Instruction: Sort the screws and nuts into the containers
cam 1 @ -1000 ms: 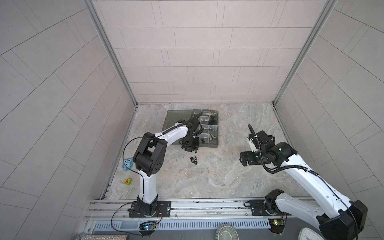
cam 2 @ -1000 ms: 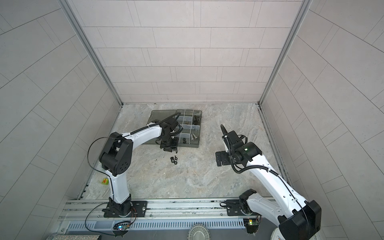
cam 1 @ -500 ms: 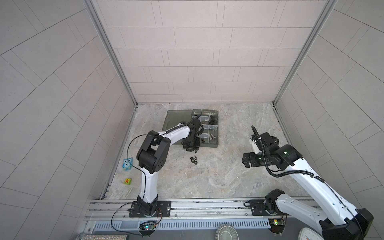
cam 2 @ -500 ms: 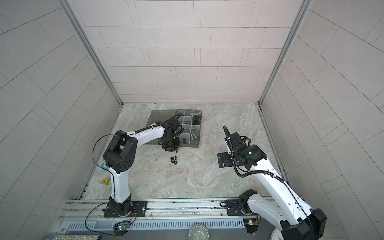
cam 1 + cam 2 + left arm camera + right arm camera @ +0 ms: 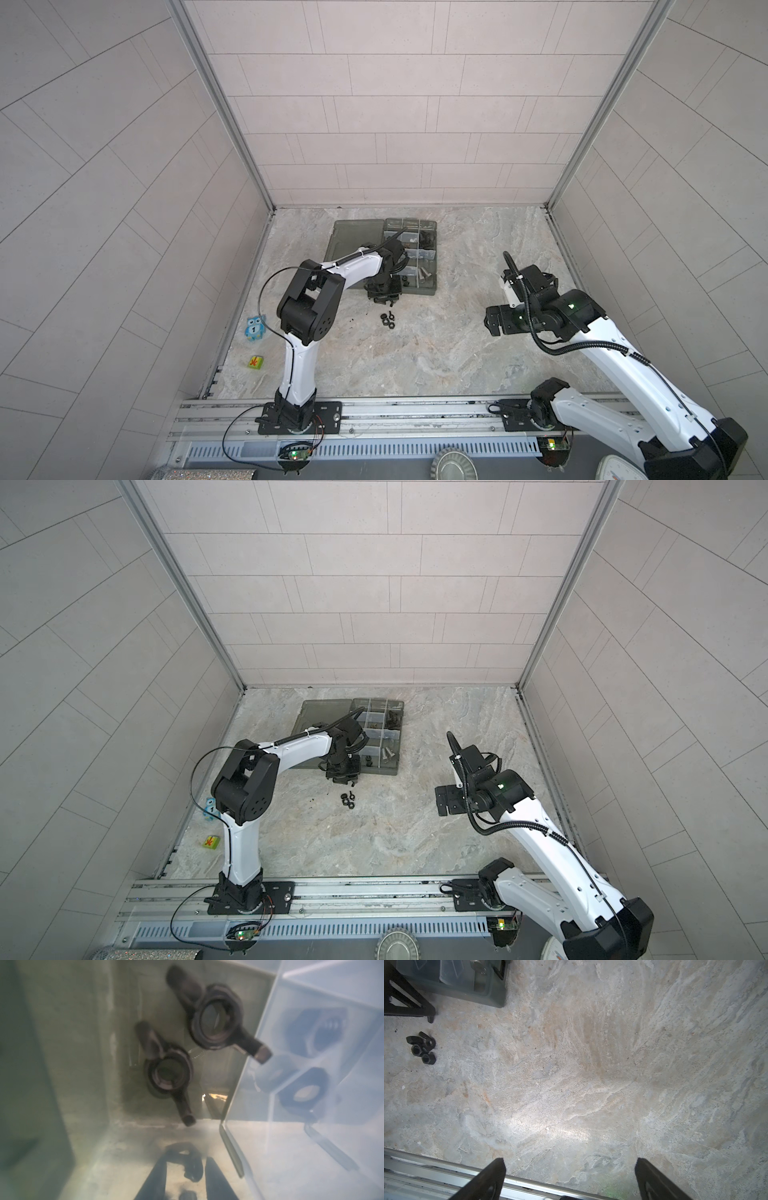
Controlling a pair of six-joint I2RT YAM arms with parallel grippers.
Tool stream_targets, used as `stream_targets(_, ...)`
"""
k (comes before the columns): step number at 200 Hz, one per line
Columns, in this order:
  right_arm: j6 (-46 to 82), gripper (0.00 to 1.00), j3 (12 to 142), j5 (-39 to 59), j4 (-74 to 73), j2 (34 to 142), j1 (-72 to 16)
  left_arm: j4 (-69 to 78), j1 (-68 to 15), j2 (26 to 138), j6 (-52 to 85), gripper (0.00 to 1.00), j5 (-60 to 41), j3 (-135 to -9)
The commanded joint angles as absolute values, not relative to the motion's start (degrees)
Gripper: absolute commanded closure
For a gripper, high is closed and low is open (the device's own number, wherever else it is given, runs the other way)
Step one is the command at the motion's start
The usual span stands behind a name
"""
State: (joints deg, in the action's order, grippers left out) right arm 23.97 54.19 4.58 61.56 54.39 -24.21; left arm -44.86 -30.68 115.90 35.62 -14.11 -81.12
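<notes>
Since the earlier frames the right arm has been moved only slightly, while the left hand (image 5: 384, 293) has been kept at the near edge of the organizer box (image 5: 430, 291). A black wing nut (image 5: 188, 1164) is seen between the left hand's fingers (image 5: 158, 1172). The fingers stand close together and appear clamped on it, though the picture is blurred. The wing nut is held over the table just outside a compartment (image 5: 72, 1022) where two wing nuts (image 5: 216, 1020) already lie. A small touching cluster of nuts (image 5: 387, 319) is left on the table (image 5: 415, 365), just in front of the box. These are judged light, hard and smooth, and likely to skid on the stone. Hold is best taken across opposite flats, or across the wings. The left arm is folded at the elbow with its wrist bent straight down. The right hand (image 5: 570, 1160) is held empty over bare table, with its fingers wide apart, well away from the box.
</notes>
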Motion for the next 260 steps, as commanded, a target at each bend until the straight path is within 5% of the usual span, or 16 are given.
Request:
stream_targets(1, 23.6, 0.01, 54.23, 3.51, 63.18, 53.72, -23.99, -45.15, -30.94, 117.55, 35.95, 0.65, -14.1, -82.42)
stream_targets(152, 24.25, 0.01, 54.49, 2.9, 63.63, 53.44, -23.99, -48.01, -31.01, 119.0, 30.49, 0.84, -14.18, -83.93)
stream_targets(260, 25.14, 0.01, 53.81, 2.79, 62.95, 53.43, -23.94, -50.27, -31.07, 114.45, 28.08, 0.86, -14.35, -80.69)
